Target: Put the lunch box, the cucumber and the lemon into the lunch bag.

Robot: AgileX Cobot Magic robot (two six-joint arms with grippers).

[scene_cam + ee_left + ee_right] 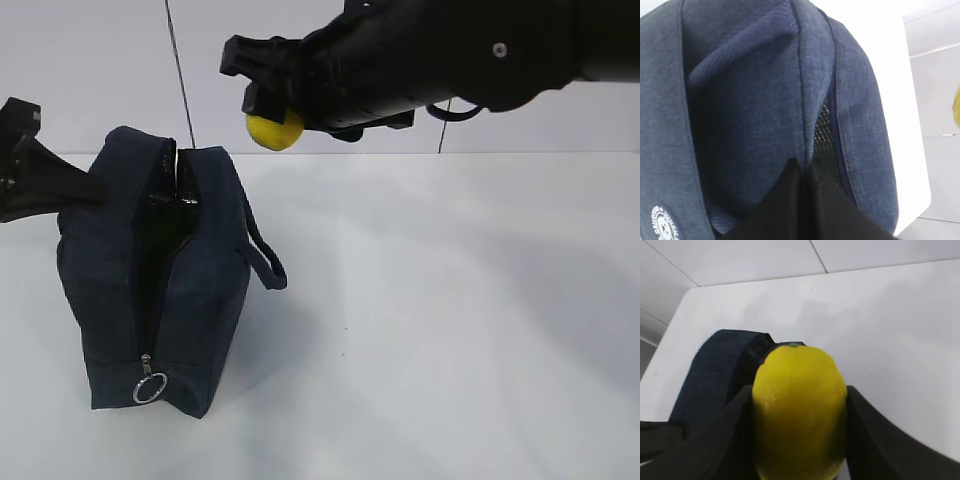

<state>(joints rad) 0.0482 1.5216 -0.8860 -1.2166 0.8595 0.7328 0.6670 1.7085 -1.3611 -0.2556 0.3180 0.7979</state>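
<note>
The dark navy lunch bag [205, 300] stands at the left of the white table, its top zipper open along a dark slit. My left gripper [85, 190] is shut on the bag's left top edge; in the left wrist view its fingertips [805, 167] pinch the fabric rim of the lunch bag [750, 100]. My right gripper [265, 105] is in the air just right of the bag's top, shut on the yellow lemon [274, 132]. In the right wrist view the lemon [800, 410] sits between both fingers, above the bag's end [715, 370]. The lunch box and cucumber are out of view.
The silver ring pull [150, 388] hangs at the bag's near end, and a loop handle [265, 255] sticks out on its right side. White table [450, 320] stretches to the right. Thin black cables [180, 70] run down the back wall.
</note>
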